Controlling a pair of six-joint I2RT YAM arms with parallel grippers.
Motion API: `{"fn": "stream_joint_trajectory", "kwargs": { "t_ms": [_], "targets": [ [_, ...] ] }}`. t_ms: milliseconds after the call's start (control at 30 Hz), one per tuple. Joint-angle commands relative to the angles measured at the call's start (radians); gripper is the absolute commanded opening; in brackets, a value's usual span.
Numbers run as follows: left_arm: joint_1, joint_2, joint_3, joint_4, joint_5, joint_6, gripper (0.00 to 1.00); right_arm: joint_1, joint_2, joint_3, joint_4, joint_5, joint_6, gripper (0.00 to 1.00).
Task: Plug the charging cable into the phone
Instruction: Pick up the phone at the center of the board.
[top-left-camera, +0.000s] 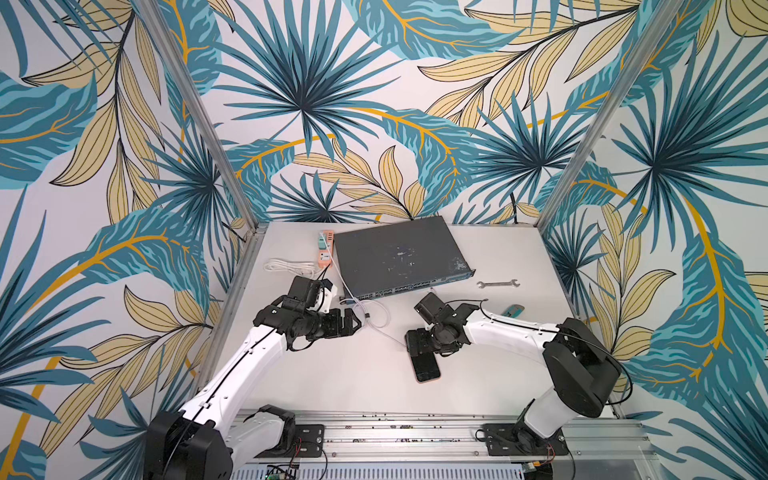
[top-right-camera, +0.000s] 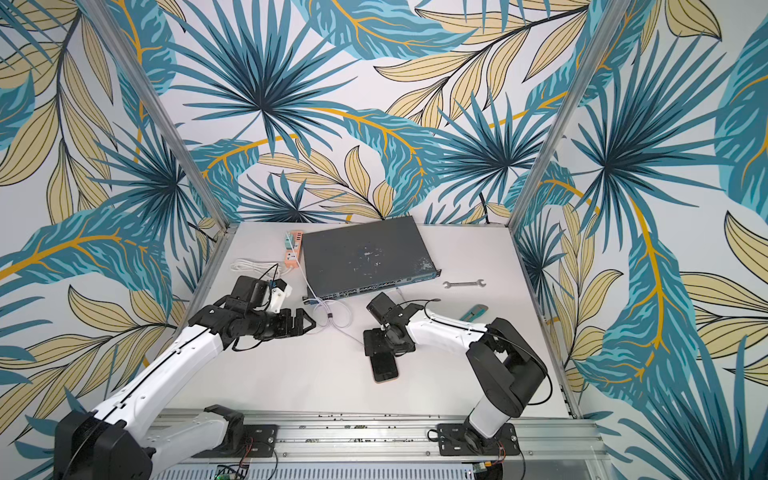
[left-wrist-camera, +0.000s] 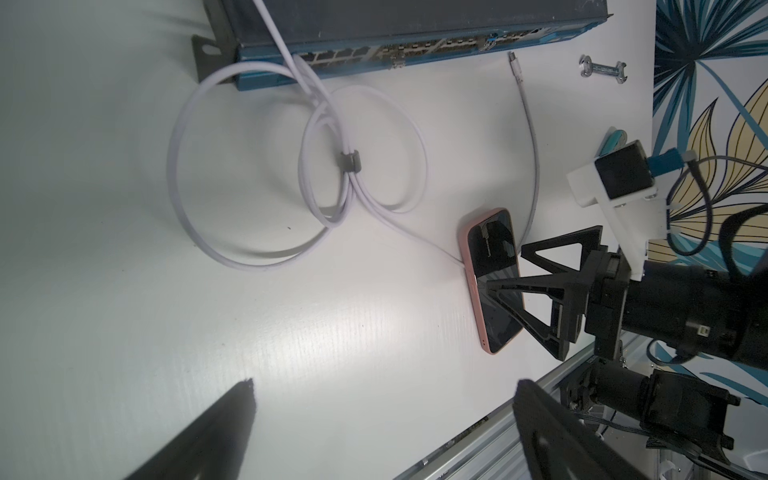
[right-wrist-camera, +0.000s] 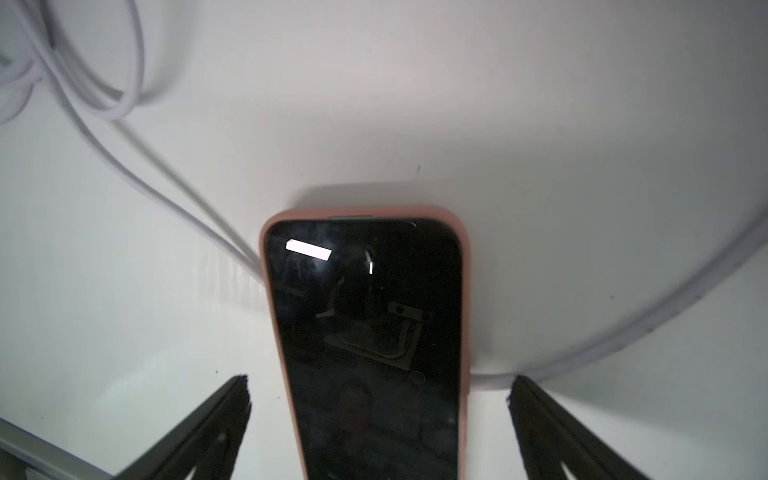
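I see the phone (right-wrist-camera: 365, 332) best from the right wrist view: a glossy black slab with rounded corners in a matte pink case, flat on the smooth white table (right-wrist-camera: 124, 332). The right end effector (right-wrist-camera: 377, 382) is released, its black fingers spread either side of the phone with table showing in both gaps. In both top views that end effector hides the phone's far half. The phone lies at 5 o'clock from the table's middle.

The left wrist view shows the charging cable (left-wrist-camera: 347, 185) best. It is a thin white cord in loose round loops pinched by a dark tie (left-wrist-camera: 349, 161). Its small connector tip (left-wrist-camera: 514, 62) lies free beside the grey metal network switch (left-wrist-camera: 415, 25), which sits at 12 o'clock. The cord meets one long edge of the phone and reappears at the other.

The left end effector (left-wrist-camera: 386, 382) is also released, holding nothing, at 9 o'clock from the coils. A steel wrench (left-wrist-camera: 603, 70) lies at 2 o'clock.
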Motion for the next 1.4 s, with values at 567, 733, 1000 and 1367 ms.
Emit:
{"fn": "stream_joint_trajectory", "kwargs": {
  "t_ms": [567, 733, 1000, 1367],
  "targets": [
    [0.001, -0.025, -0.029, -0.008, -0.014, 0.012, 1.0, 0.07, 0.148, 0.067, -0.043, 0.064, 0.0, 1.0],
    [0.001, -0.025, -0.03, -0.007, -0.013, 0.009, 1.0, 0.069, 0.178, 0.059, -0.045, 0.093, 0.005, 0.99],
    [0.0, -0.029, -0.041, -0.008, -0.014, 0.002, 1.0, 0.084, 0.251, 0.144, -0.115, 0.191, -0.028, 0.93],
    [0.0, -0.045, -0.049, -0.009, -0.029, -0.013, 1.0, 0.085, 0.208, 0.194, -0.148, 0.266, -0.045, 0.59]
  ]
}}
